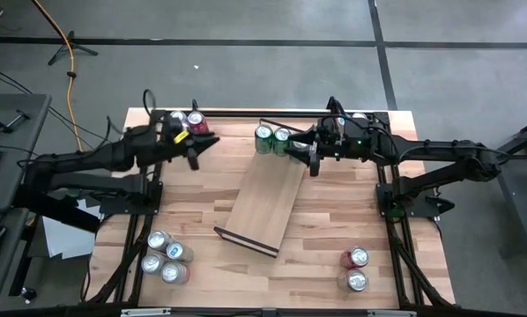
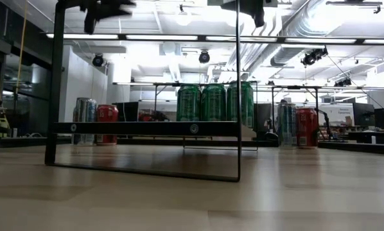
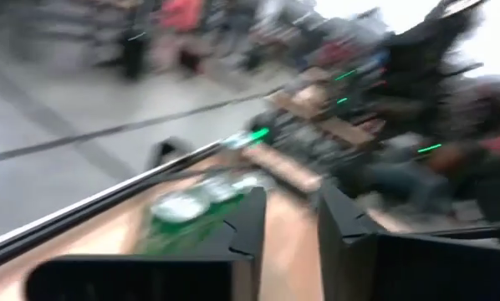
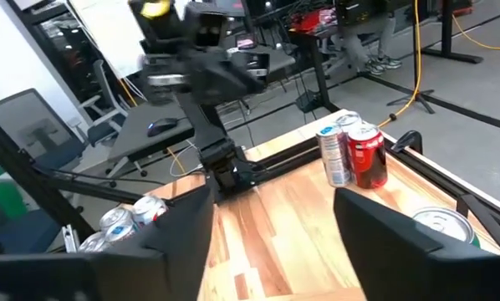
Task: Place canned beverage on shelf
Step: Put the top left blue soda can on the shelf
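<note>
The shelf (image 1: 262, 201) is a light-wood board lying aslant in the middle of the table; in the low view the shelf (image 2: 147, 128) stands raised on its dark end rails. Three green cans (image 2: 213, 102) stand upright on its far end; the high view shows all three, one partly hidden by my right gripper. My right gripper (image 1: 302, 151) hangs level just right of them, open and empty, and one green can's top (image 4: 438, 221) shows beside its finger. My left gripper (image 1: 202, 148) hovers level at the far left, its fingers (image 3: 243, 224) a narrow gap apart with nothing between them.
A red and a silver can (image 1: 186, 121) stand at the far left corner behind my left gripper. Several cans (image 1: 165, 257) stand at the near left, two cans (image 1: 357, 269) at the near right. Bare tabletop (image 1: 325, 220) lies right of the shelf.
</note>
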Motion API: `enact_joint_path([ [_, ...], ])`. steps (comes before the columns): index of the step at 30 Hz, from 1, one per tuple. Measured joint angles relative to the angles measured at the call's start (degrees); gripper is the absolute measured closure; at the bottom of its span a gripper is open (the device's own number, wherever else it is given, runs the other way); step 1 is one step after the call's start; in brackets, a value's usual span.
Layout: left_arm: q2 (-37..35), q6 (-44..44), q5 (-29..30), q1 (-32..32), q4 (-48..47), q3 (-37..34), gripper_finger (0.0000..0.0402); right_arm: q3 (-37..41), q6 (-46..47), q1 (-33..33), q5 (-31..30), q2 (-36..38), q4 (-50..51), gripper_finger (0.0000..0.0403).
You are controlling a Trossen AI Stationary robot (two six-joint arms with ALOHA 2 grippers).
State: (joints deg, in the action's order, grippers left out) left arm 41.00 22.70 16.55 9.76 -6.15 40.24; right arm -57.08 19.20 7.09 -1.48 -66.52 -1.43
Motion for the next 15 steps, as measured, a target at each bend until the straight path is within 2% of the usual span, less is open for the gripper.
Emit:
enact_joint_path([
  [7, 7.72, -0.18, 6.24, 15.09, -20.42, 7.60, 0.0219, 0.02, -0.24, 0.04, -0.09, -0.26, 1.41, 0.0132],
  [11, 11.50, 5.38, 5.67, 22.23, -29.42, 8.67, 0.0145, 0.04, -1.06, 0.02, -1.28, -0.28, 2.62, 0.0130],
  [15, 13.74, 9.80, 6.83, 26.19, -37.46, 8.68, 0.0089, 0.04, -1.50, 0.02, -1.62, -0.28, 3.04, 0.0130],
])
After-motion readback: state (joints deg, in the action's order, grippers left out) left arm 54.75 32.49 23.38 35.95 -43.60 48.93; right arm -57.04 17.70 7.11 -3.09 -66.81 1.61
